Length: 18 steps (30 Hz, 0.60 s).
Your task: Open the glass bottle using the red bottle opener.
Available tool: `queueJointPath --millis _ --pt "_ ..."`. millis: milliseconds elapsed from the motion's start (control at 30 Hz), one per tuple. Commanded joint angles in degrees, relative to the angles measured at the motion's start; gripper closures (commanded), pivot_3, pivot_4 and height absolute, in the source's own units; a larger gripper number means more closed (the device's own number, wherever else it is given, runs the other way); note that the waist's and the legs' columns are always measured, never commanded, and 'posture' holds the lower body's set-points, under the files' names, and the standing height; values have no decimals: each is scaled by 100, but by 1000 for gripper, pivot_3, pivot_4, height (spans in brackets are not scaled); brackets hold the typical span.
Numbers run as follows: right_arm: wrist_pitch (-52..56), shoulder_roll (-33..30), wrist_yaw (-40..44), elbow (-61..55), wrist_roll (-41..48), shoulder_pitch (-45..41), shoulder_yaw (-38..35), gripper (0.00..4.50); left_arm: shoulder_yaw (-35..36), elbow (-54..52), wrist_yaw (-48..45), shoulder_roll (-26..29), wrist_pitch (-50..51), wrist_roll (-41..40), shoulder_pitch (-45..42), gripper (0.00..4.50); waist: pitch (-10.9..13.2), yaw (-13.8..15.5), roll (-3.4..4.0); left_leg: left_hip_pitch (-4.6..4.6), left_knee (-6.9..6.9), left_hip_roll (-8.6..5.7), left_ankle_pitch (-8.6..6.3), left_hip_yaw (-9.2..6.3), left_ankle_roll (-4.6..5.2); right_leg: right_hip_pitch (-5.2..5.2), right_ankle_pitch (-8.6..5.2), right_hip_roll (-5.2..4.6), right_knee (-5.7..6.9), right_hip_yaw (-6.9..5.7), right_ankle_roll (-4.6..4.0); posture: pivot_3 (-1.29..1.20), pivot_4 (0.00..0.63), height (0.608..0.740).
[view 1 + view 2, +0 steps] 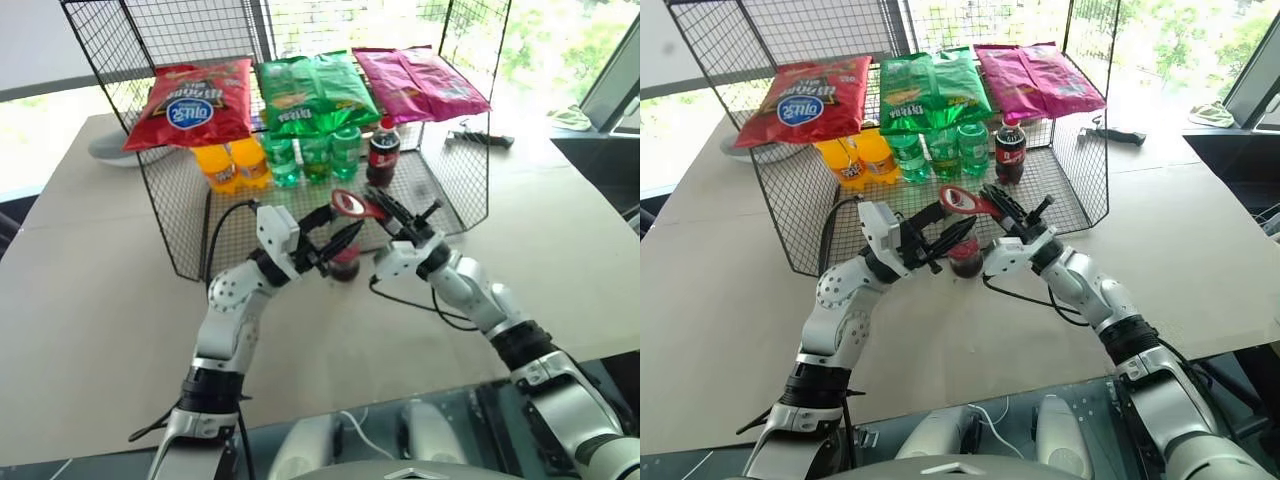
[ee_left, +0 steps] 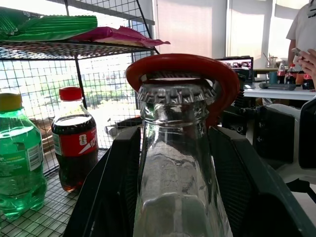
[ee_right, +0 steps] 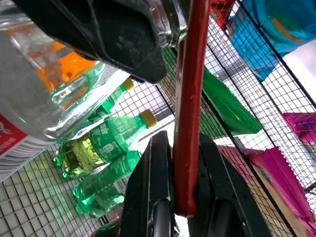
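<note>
We clamp the slick, breakable bottle (image 2: 177,163) in our left end effector (image 1: 335,240), our right end effector (image 3: 185,197) pinching the stiff opener (image 2: 185,69) at its handle.

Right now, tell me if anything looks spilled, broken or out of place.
Nothing stands out. The left gripper holds the glass bottle upright, cap still on, with the red opener's ring hooked over it from the right gripper. No spill shows, and the drinks and snack bags on the wire rack sit orderly.

Likely an office-like lab — wire shelf (image 1: 180,235) of snacks, large windows, desk with monitor (image 2: 239,62).
</note>
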Motion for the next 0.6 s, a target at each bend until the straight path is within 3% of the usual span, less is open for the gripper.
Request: queueJointPath --millis 33,367,600 --pt "-480 141 97 137 -180 -58 566 4500 -49 103 66 15 33 110 30 2558 0 -2 0 0 0 0 0 0 0 0 0 0 0 1 0 0 150 740" --pt "-804 394 298 621 191 -101 611 4500 -75 122 54 4 20 115 56 2558 -1 -15 0 4 -4 5 0 2 0 1 0 6 0 7 -1 0 150 740" --pt "-709 207 147 406 -348 -350 669 4500 -63 147 68 19 30 126 34 2558 -1 -14 0 5 -5 5 0 3 0 1 0 8 0 10 -1 0 150 740"
